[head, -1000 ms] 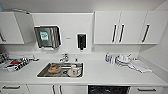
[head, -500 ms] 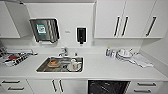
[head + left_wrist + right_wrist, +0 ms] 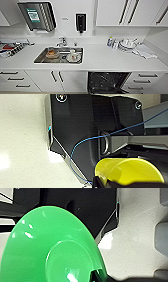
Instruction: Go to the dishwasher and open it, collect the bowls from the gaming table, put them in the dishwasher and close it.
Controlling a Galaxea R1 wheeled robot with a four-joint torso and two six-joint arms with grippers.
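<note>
Far left of the worktop: a cluttered tray of mixed items [image 3: 11, 47] lies on the white worktop [image 3: 105, 58], near its left end.
Wall above: a steel paper-towel dispenser [image 3: 37, 16] hangs left of a black soap dispenser [image 3: 80, 22]; white wall cabinets [image 3: 130, 12] fill the upper right.
Sink: the steel sink [image 3: 60, 55] is set into the worktop under a tap [image 3: 62, 41]; a few dishes [image 3: 72, 56] sit inside it.
Right of the worktop: bottles [image 3: 112, 42] stand just beside a stack of white plates [image 3: 127, 44], with a folded cloth [image 3: 145, 52] near the corner.
Dishwasher: the dishwasher [image 3: 107, 82] sits below the worktop, right of the white cupboard doors [image 3: 57, 80] and left of drawers [image 3: 146, 80]; its bay shows dark and open, racks visible inside.
Left arm: the left wrist view looks past the robot's dark body toward pale speckled floor [image 3: 22, 144]; the yellow bowl [image 3: 127, 170] sits at the left pincer [image 3: 100, 182], whose dark finger overlaps the rim. Whether the pincer is pinching it cannot be told.
Right arm: the right wrist view shows the lime-green bowl [image 3: 50, 250] tilted, large and close, with the right pincer [image 3: 96, 276] at its lower rim. Its grip cannot be told either.
</note>
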